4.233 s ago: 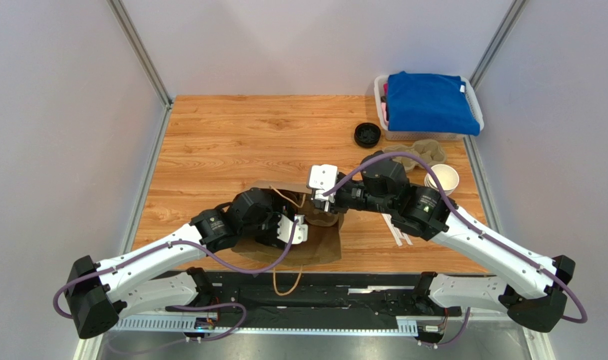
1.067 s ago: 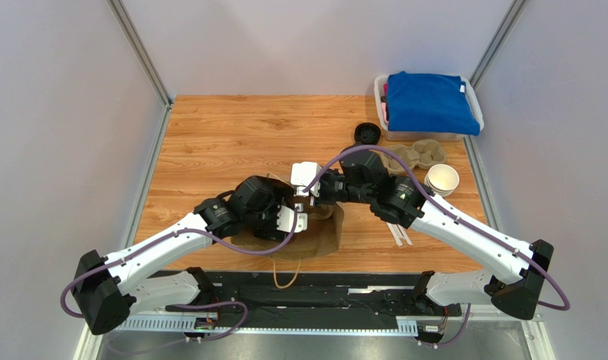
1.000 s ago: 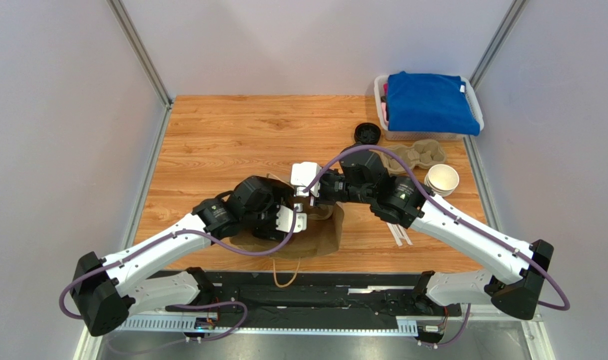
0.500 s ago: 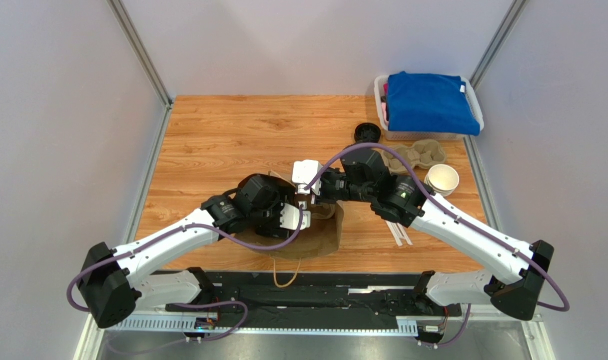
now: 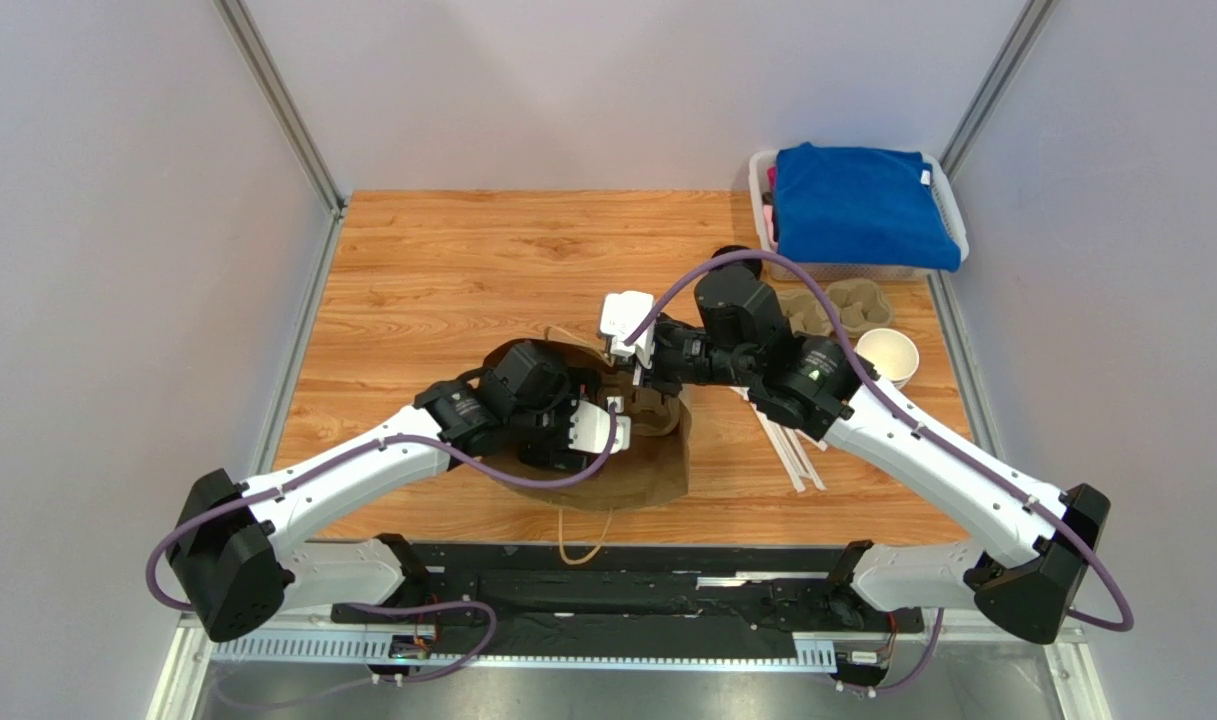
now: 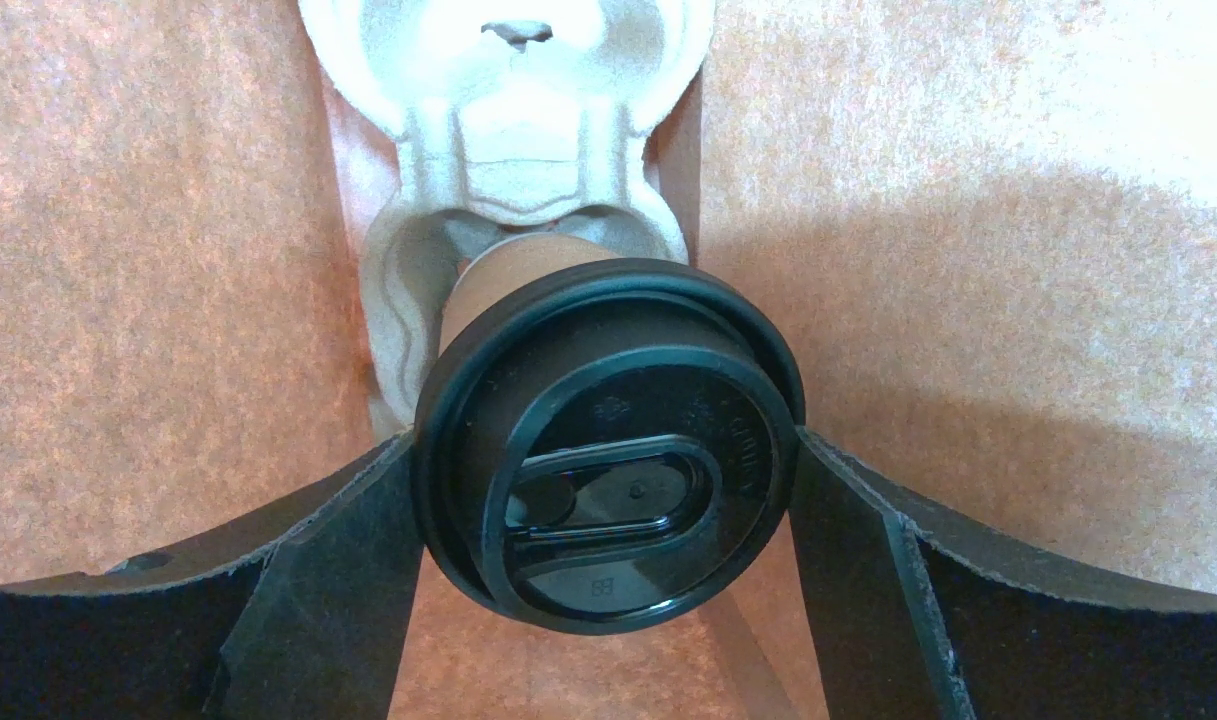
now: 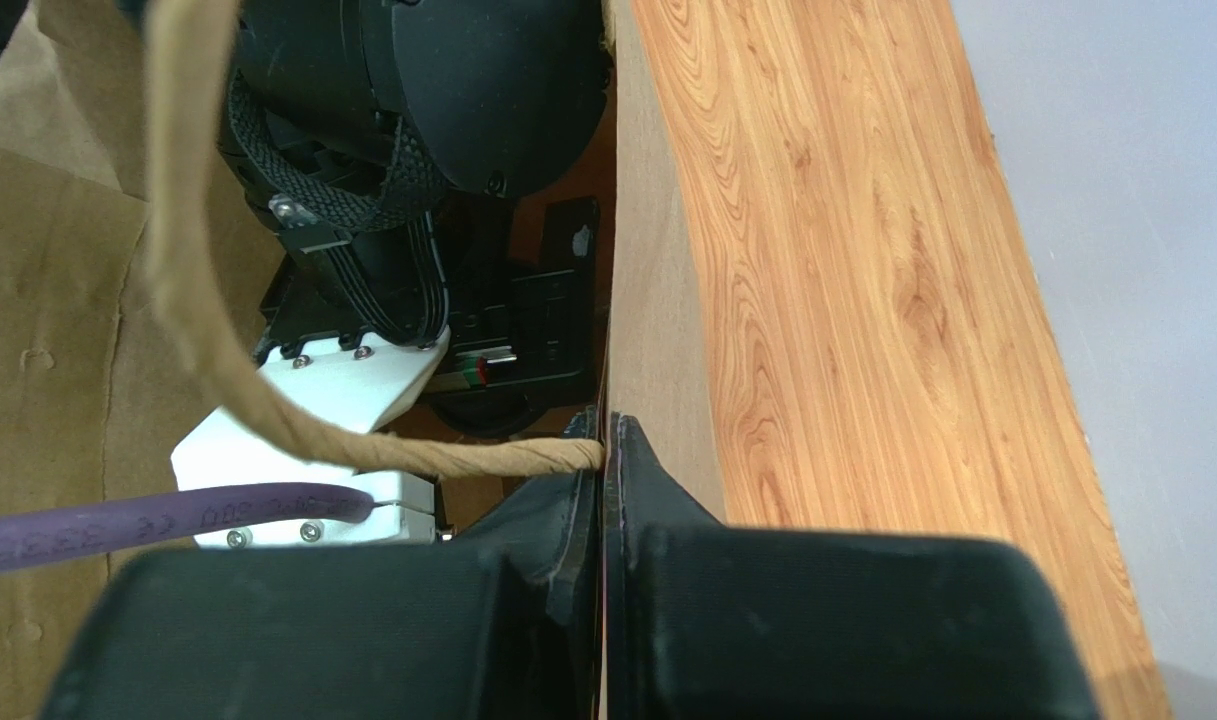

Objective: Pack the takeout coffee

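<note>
The takeout coffee (image 6: 614,480), a brown paper cup under a black lid, stands in a pale pulp carrier (image 6: 509,90) inside the brown paper bag (image 5: 652,468). My left gripper (image 6: 607,503) is deep in the bag, and its black fingers (image 6: 329,585) press the lid's rim from both sides. In the top view the left gripper (image 5: 602,428) sits in the bag's mouth and the cup is hidden. My right gripper (image 7: 602,450) is shut on the bag's upper rim (image 7: 652,345), where the twisted paper handle (image 7: 194,300) attaches. It holds the mouth up at the right gripper (image 5: 626,387).
A loose black lid (image 5: 731,258) peeks out behind the right arm. An empty pulp carrier (image 5: 855,308) and a stack of white-rimmed cups (image 5: 888,356) stand at the right. A white basket (image 5: 945,188) with a blue cloth is at the back right. Stir sticks (image 5: 792,450) lie beside the bag.
The right gripper has drawn the bag's rim a little back. The left arm has moved a little back in the bag. The right gripper has closed; the left grip is unchanged.
</note>
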Tool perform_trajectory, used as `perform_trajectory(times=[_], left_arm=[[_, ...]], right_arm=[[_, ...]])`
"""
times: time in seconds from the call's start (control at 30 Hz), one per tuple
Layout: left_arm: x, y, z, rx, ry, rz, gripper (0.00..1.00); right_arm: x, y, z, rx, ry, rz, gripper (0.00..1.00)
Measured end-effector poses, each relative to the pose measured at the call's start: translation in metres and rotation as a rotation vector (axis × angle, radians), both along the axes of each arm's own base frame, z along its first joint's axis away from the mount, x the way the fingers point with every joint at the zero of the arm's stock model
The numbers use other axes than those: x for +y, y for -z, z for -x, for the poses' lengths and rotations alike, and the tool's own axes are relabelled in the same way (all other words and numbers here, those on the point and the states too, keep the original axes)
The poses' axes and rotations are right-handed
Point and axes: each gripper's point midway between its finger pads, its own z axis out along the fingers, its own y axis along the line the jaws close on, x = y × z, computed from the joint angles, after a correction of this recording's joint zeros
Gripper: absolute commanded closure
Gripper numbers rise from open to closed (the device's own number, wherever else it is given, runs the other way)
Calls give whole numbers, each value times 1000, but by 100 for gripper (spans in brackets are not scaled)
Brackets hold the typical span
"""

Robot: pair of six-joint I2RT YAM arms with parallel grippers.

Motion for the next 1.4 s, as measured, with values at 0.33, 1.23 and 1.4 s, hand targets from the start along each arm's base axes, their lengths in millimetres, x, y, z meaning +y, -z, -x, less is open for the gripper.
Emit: perform_trajectory(times=[0.33,1.23,1.4], left_arm=[[-4,-3,2,7,24,10,95],[-22,2,-20,156,19,-57,95],[-25,1,-34,215,-1,-69,95]], right_arm=[[-1,0,4,55,-27,-25,100],[-17,-5,-45,296,-24,-86,100],[-19,-5,-69,373,-21,-103,100]])
